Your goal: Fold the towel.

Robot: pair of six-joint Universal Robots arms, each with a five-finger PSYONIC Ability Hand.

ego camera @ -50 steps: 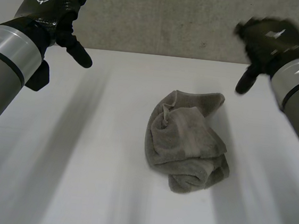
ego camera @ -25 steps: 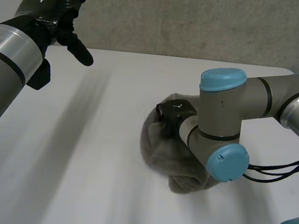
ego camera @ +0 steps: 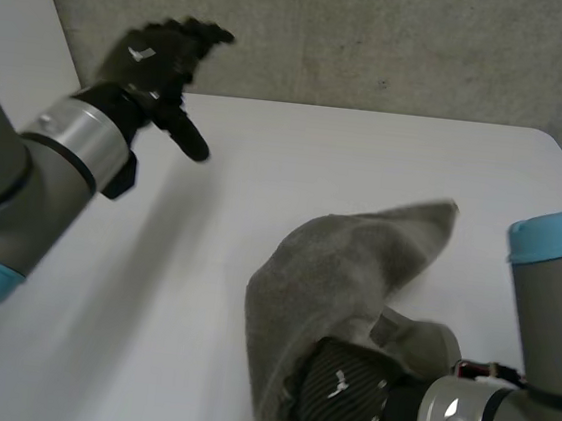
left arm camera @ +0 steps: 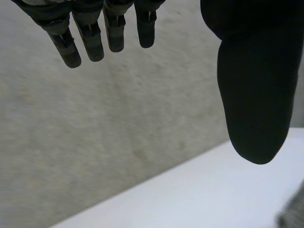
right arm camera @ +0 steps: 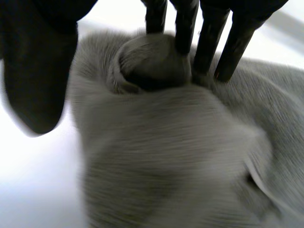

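One crumpled grey towel (ego camera: pixel 355 269) lower centre on white table (ego camera: pixel 267 149), right hand (ego camera: pixel 342 398) at its lower edge, straight fingers (right arm camera: pixel 206 38) pressing cloth, thumb apart, left hand (ego camera: pixel 154 56) upper left, spread, empty.

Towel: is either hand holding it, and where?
Neither grips it. Right hand presses straight fingers on a bunched fold of the towel, thumb apart; left hand hangs open.
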